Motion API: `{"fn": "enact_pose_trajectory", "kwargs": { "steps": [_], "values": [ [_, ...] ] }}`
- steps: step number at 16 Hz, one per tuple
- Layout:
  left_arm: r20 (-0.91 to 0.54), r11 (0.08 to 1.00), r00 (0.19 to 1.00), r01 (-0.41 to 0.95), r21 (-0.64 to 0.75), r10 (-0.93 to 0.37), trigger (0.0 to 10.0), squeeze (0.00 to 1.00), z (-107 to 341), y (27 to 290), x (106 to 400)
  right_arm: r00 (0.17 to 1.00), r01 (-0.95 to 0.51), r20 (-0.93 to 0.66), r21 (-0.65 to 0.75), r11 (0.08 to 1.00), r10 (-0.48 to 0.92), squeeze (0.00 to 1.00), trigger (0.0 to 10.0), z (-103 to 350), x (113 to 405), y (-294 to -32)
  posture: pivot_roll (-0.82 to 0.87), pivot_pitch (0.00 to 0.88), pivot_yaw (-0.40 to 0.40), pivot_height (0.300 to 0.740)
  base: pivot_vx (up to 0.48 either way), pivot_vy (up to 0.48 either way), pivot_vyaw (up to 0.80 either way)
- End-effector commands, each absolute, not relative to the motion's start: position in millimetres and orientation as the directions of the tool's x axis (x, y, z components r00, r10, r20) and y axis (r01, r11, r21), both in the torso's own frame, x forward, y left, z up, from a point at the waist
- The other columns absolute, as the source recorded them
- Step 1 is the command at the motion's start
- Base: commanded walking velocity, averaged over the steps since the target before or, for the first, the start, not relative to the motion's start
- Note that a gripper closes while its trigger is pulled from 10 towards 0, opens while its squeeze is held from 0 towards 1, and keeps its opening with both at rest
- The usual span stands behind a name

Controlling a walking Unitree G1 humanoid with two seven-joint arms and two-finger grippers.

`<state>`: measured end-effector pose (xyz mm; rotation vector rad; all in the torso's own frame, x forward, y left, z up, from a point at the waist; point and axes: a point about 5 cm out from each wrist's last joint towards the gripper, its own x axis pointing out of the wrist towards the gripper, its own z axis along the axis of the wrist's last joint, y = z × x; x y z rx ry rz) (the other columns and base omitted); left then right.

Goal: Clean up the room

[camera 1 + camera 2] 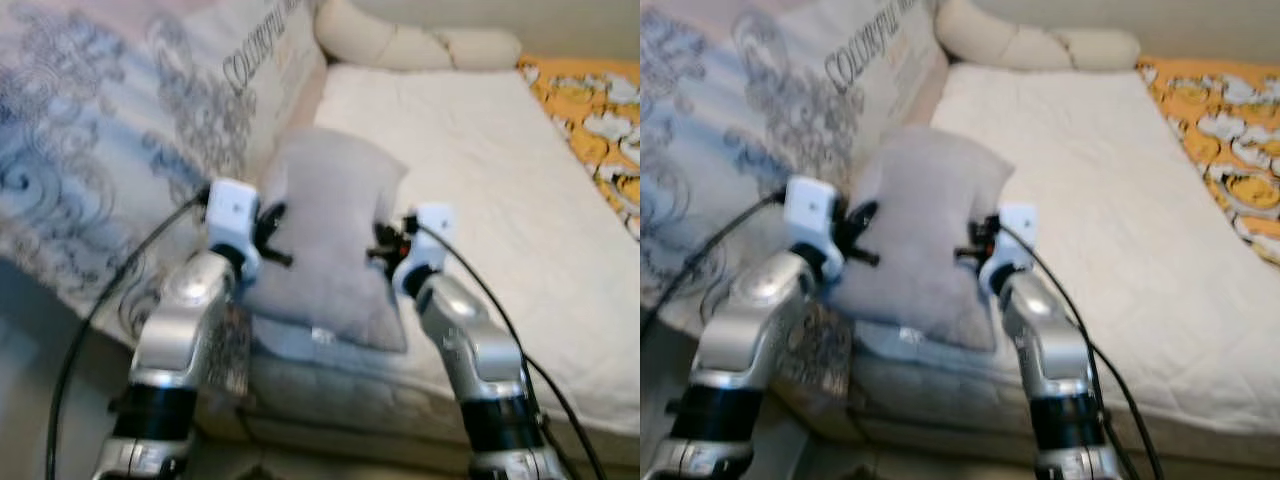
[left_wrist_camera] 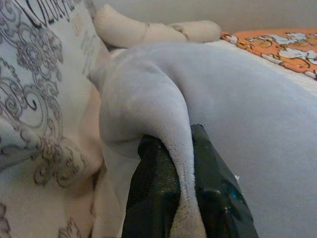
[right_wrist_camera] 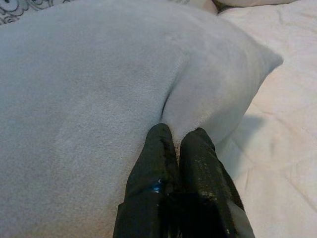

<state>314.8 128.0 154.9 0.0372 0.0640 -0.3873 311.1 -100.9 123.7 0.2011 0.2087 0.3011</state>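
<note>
gripping the grey pillow from both sides, the two arms are holding it between them at the near left corner of the bed. the left end effector is clenched on a fold of fabric at the pillow's left edge, its two black fingers pinching a ridge of cloth that is standing up between them. the right end effector is grasping the pillow's right edge in the same way, fingers nearly together with a small tuck of fabric caught at the tips.

the pillow is lying directly ahead of both end effectors, its long axis running away from the robot toward the head of the bed, and its far end is pointing at the cream bolster along the far edge. it is sitting over the near edge of the mattress, with its left side just beside the large patterned cushion that is leaning along the left side of the bed. neither arm is nearer; both are meeting the pillow at about its middle, so any coming move looks like a shared lift or push forward along that axis.

an orange patterned cloth is lying at the far right corner. curly lettering is printed near the top of the patterned cushion, but it is too blurred to read with any confidence.
</note>
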Motion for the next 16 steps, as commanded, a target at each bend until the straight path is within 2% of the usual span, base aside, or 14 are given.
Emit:
{"fn": "enact_pose_trajectory", "kwargs": {
  "steps": [1, 9, 12, 13, 16],
  "values": [
    [-0.027, 0.901, 0.901, 0.434, 0.028, -0.433, 10.0, 0.00, 163.9, 112.1, 314.0, 0.941, -0.283, -0.130, 0.213, 0.935, 0.314, 0.00, 10.0, 132.9, 314.3, -104.3, 0.01, 0.000, 0.007, 0.740, 0.360, 0.000, 0.00],
    [-0.029, 0.903, 0.904, 0.428, 0.036, -0.427, 10.0, 0.00, 164.3, 115.9, 313.1, 0.922, -0.340, -0.127, 0.194, 0.920, 0.367, 0.00, 10.0, 131.4, 311.1, -95.8, 0.02, 0.000, 0.007, 0.740, 0.361, 0.000, 0.00],
    [-0.032, 0.901, 0.902, 0.432, 0.042, -0.431, 10.0, 0.00, 164.7, 116.7, 312.7, 0.907, -0.384, -0.120, 0.156, 0.910, 0.403, 0.00, 10.0, 131.4, 307.8, -89.9, 0.02, 0.000, 0.011, 0.740, 0.360, 0.000, 0.77],
    [-0.034, 0.901, 0.902, 0.432, 0.043, -0.431, 10.0, 0.00, 164.7, 117.1, 312.6, 0.916, -0.351, -0.125, 0.206, 0.913, 0.381, 0.00, 10.0, 129.0, 307.9, -91.2, 0.02, 0.000, 0.012, 0.740, 0.364, 0.000, 0.00],
    [-0.040, 0.895, 0.896, 0.444, 0.045, -0.443, 10.0, 0.00, 164.1, 115.8, 311.9, 0.927, -0.320, -0.135, 0.206, 0.925, 0.351, 0.00, 10.0, 127.2, 309.0, -96.0, 0.02, 0.000, 0.022, 0.740, 0.363, 0.000, 0.00]
  ]
}}
